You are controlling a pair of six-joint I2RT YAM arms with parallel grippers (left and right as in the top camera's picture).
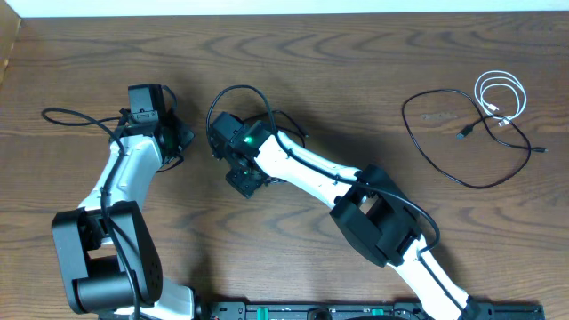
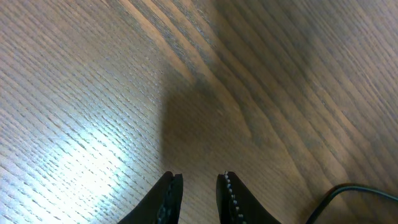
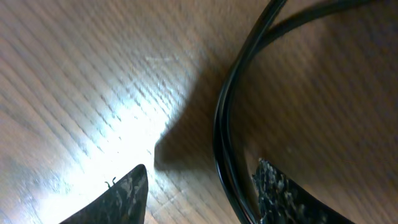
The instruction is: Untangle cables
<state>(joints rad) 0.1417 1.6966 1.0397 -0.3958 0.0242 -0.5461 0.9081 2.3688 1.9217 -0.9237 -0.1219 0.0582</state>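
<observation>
Bench [image 1: 356, 53]: wood-grain top with both arms on it. The left arm [image 1: 120, 178] reaches up the left side. The right arm [image 1: 311, 169] comes in from bottom right and ends near centre, close to the left arm's wrist.

Cables, overhead view:
- The black cable [image 1: 484, 186] lies in a wide open loop at the far right of the bench.
- The white cable [image 1: 524, 96] sits in a small coil at that loop's upper right; the two appear to cross there.
- One black plug end lies inside the loop and the other sticks out to its right; the white ends lie at its upper right edge.
- Both are well apart from either claw.

Right claw [image 3: 202, 168]:
- The fingers are spread wide and clamp nothing.
- A doubled black cord [image 3: 219, 124] runs between them down to the bench. It sits much nearer the finger on the right of the view than the other one.
- I can't tell whether it touches that finger.
- I also can't tell from the overhead view whether this is the third cable or the arm's own wire.

Left claw [image 2: 199, 180]:
- The fingers are almost together with a narrow gap between them, and nothing is in it.
- Only bare wood lies ahead of it.
- A bend of black cord shows at the lower right of that view, off to the side of the claw and not touching it. I can't tell which cord it is.
</observation>
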